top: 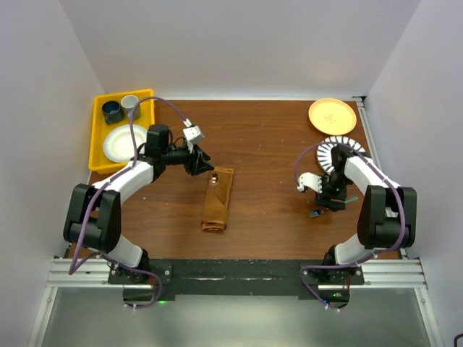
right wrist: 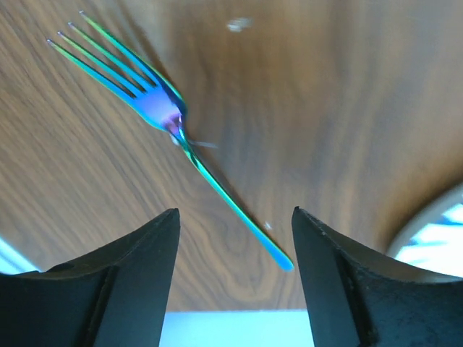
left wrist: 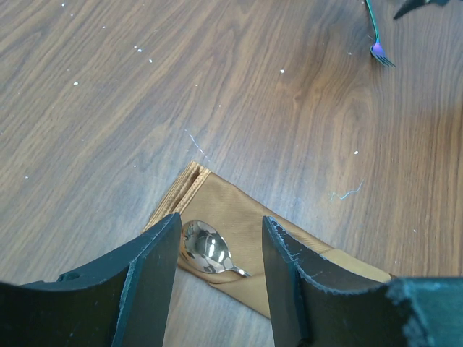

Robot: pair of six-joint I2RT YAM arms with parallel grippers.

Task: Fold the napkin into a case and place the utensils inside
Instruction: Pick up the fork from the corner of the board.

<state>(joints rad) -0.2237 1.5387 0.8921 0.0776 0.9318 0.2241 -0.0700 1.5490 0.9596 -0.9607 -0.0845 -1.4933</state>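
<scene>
The rust-brown napkin lies folded as a narrow case (top: 217, 201) in the middle of the table. A spoon sits in it, only its silvery bowl (top: 214, 176) sticking out of the far end. My left gripper (top: 203, 165) hovers open just over that end. In the left wrist view the spoon bowl (left wrist: 205, 248) and case (left wrist: 249, 213) show between its fingers (left wrist: 155, 267). An iridescent green fork (right wrist: 181, 137) lies on the wood at the right (top: 318, 212). My right gripper (right wrist: 235, 231) is open above its handle end, not touching it.
A yellow tray (top: 97, 157) at the back left holds a blue cup (top: 112, 110), a grey cup (top: 130, 103) and a white plate (top: 119, 142). A yellow plate (top: 332, 116) and a black-and-white striped plate (top: 335, 147) sit at the back right, near my right arm.
</scene>
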